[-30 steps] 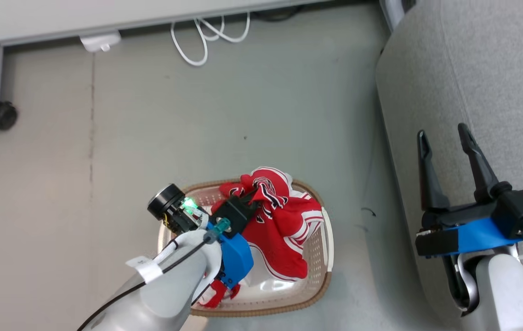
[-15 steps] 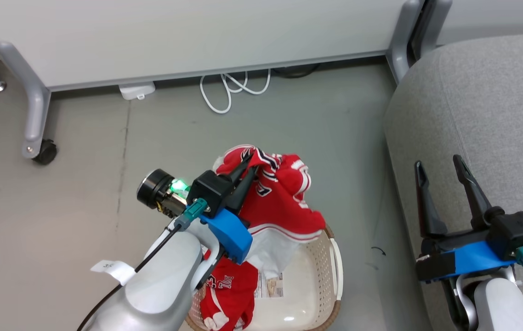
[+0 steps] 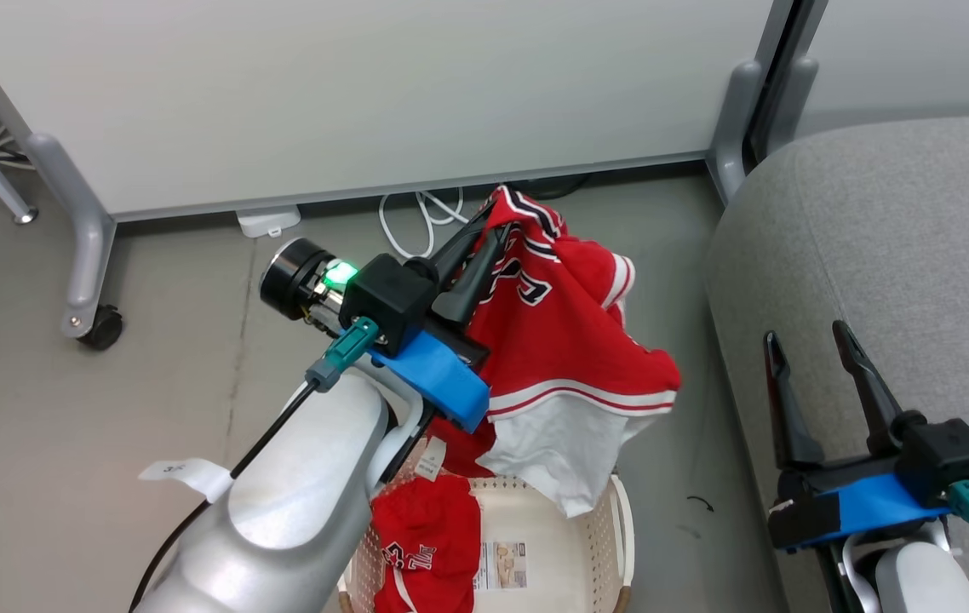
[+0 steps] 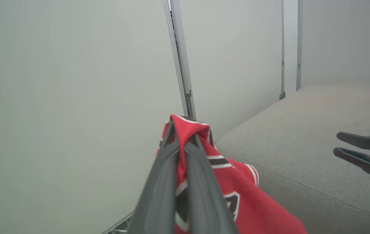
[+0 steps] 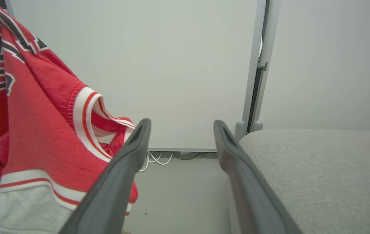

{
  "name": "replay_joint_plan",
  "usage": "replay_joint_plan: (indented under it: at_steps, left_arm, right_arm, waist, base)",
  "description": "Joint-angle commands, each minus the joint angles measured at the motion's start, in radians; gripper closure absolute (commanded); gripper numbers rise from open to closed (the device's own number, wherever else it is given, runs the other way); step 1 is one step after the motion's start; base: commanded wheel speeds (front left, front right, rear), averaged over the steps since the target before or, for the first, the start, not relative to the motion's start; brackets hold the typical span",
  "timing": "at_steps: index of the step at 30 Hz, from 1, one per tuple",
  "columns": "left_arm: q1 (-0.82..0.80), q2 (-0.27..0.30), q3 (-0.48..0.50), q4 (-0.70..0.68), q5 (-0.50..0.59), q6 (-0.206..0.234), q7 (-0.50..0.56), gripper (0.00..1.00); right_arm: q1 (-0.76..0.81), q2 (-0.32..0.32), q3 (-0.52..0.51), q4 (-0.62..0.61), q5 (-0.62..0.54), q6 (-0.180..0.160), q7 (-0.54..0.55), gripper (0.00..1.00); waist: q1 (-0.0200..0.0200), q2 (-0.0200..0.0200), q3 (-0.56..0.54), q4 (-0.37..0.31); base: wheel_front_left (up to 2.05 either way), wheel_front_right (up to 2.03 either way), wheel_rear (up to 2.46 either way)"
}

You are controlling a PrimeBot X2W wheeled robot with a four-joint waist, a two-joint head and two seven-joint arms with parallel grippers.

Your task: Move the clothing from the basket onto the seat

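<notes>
The red jersey [image 3: 570, 340] hangs in the air, clamped at its striped trim between the closed fingers of the robot's left gripper [image 3: 491, 228], above and beyond the cream basket [image 3: 605, 545] on the floor. Black numerals edged in white show on the jersey's chest, but folds hide too much of them to read. Its white panel drops to the basket's far rim in the head view. The plainer red garment [image 3: 425, 528] lies inside the basket at the left, and its white lettering is too small and creased to make out. A paper label [image 3: 501, 566] lies on the basket's inside bottom, its print unreadable. A white tag [image 3: 186, 472] on the left arm's cable bears faint marks, also unreadable.

The pale left forearm rises from the lower left and points up and to the right, toward the partition panel [image 3: 365, 94], with a green light [image 3: 338, 274] lit at the wrist. From the left wrist, the gripper [image 4: 181, 136] shows the fingers pressed on red cloth [image 4: 253, 208].

The right gripper [image 3: 804, 334] hovers over the near edge of the grey seat [image 3: 893, 255], fingers spread and holding nothing. Its own camera shows the gap [image 5: 181, 124] between them, the jersey [image 5: 35, 107] to one side and the seat [image 5: 318, 169] to the other.
</notes>
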Motion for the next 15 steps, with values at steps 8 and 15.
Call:
replay_joint_plan:
  at_steps: [8,15]
  left_arm:
    - [-0.010,-0.002,-0.044,-0.021,-0.024,-0.006,-0.005,1.00]
    - [-0.001,0.006,-0.070,-0.022,-0.046,-0.006,-0.005,1.00]
  right_arm:
    - [0.034,-0.004,0.002,-0.003,0.016,0.000,-0.003,0.00]
    - [0.015,-0.004,0.019,-0.026,0.034,0.000,-0.003,0.00]
  waist:
    - [0.0001,-0.0001,-0.026,0.001]
    - [0.0001,-0.0001,-0.032,0.007]
  base:
    - [0.00,0.00,0.00]
    - [0.00,0.00,0.00]
